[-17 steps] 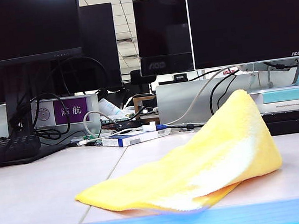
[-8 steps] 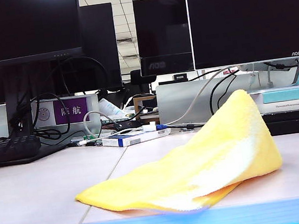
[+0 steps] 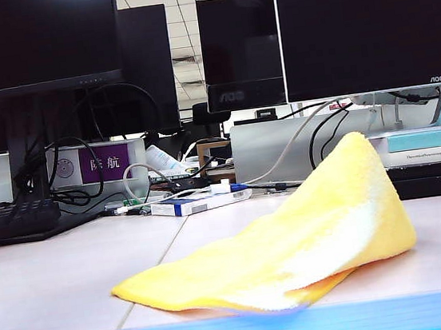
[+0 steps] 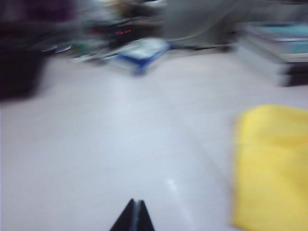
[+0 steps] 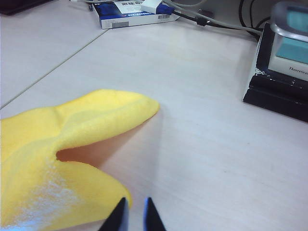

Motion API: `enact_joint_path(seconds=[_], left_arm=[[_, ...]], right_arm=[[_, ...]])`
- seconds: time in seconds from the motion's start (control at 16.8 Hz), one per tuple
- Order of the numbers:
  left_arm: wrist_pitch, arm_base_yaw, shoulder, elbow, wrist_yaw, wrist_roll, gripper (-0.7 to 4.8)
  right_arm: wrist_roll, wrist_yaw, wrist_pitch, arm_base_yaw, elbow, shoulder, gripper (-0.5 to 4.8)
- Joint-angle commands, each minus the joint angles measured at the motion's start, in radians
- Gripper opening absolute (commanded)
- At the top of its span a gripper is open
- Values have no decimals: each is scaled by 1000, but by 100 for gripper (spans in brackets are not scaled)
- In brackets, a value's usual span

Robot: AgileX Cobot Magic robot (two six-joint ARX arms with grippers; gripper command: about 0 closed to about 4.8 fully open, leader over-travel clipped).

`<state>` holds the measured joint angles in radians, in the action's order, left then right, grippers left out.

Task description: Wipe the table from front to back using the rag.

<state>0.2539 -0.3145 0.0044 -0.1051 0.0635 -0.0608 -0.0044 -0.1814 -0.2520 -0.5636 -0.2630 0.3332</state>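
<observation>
One rag (image 3: 295, 244), bright yellow terry with a paler worn patch, lies on the table (image 3: 51, 290) near the blue-lit front edge, right of the panel seam. In the exterior view it is bunched into a tent, its peak at about 1 o'clock from its own middle and its flat tail running out toward 8 o'clock. No arm shows in that view.

Two grippers are visible, one in each wrist view. The left gripper (image 4: 134, 216) shows only two dark fingertips pressed together, empty, over bare table; the rag (image 4: 272, 168) sits well apart from it at about 2 o'clock. That view is blurred, so details beyond are soft. The right gripper (image 5: 132, 214) has its two fingertips slightly apart with a thin gap between them, holding nothing, just beside the rag (image 5: 62, 159), whose nearest fold lies at about 10 o'clock from the tips. I cannot tell whether a tip touches the cloth.

Behind, at 12 o'clock from the rag, stand four dark monitors (image 3: 364, 22). One blue-and-white box (image 3: 197, 203) lies by the seam, one keyboard (image 3: 14, 218) at far left, one stack of books (image 3: 428, 154) at far right, and one purple sign (image 3: 104, 162).
</observation>
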Motion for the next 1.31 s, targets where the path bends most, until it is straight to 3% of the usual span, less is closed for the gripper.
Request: enact_joint_path(seconds=[0.06,0.3,0.42,0.54,0.95,1.07,1.31], left_arm=[[-17,93,-3,40,5,0,-6],[-27,219,-3,79,1,5,-6],[-36,287,-3,83,0,60,-6],[-35,349,-3,84,-4,165,-6],[-32,353,-3,83,-25,158,-5],[-33,352,-3,83,-23,158,-5],[-33,352,-3,83,-22,158,-5]], right_arm=[[4,0,16,-1,-3,-2,54],[4,0,16,-1,-2,-2,54],[4,0,17,-1,-2,-2,54],[4,0,16,-1,-2,-2,54],[4,0,41,16,55,-77,54],[4,13,124,214,214,-277,54],[4,119,111,377,262,-332,54]])
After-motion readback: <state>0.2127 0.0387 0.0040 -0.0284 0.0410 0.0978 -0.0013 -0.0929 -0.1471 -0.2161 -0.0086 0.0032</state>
